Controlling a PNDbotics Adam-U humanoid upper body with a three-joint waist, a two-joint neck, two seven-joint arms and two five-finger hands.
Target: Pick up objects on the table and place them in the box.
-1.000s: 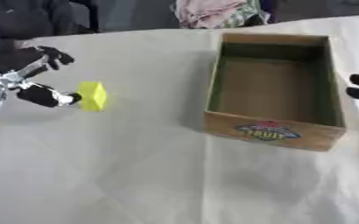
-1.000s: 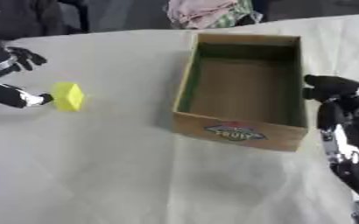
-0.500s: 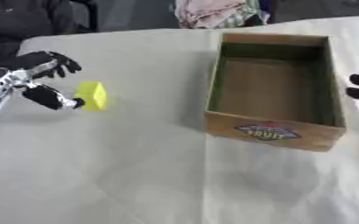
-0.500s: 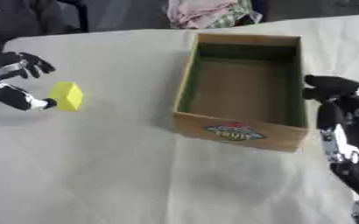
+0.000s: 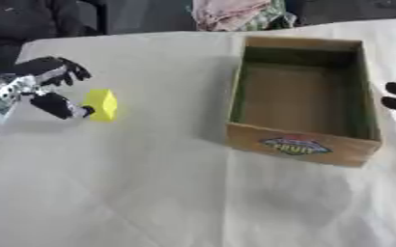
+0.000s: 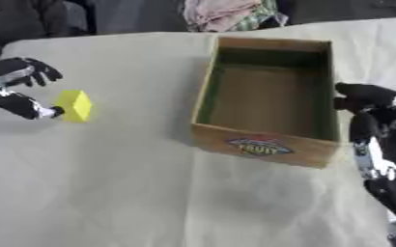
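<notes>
A small yellow block (image 5: 101, 103) lies on the white tablecloth at the left. My left hand (image 5: 42, 87) is right beside it on its left, fingers spread above the block and the thumb tip touching its lower left side; the hand is open and not closed round it. The cardboard box (image 5: 299, 144), open-topped with a green inner lining and a fruit label on its front, stands at the right with nothing in it. My right hand (image 6: 372, 123) rests just outside the box's right wall with its fingers relaxed, holding nothing.
A bundle of pink and green cloth (image 5: 235, 13) lies past the table's far edge. A dark-clothed person (image 5: 28, 19) sits at the far left corner. The white cloth (image 5: 150, 193) stretches bare toward the front of the table.
My left hand has sunk slightly, its fingers still spread over the yellow block while the thumb stays against it. The block, the box and the right hand have stayed put.
</notes>
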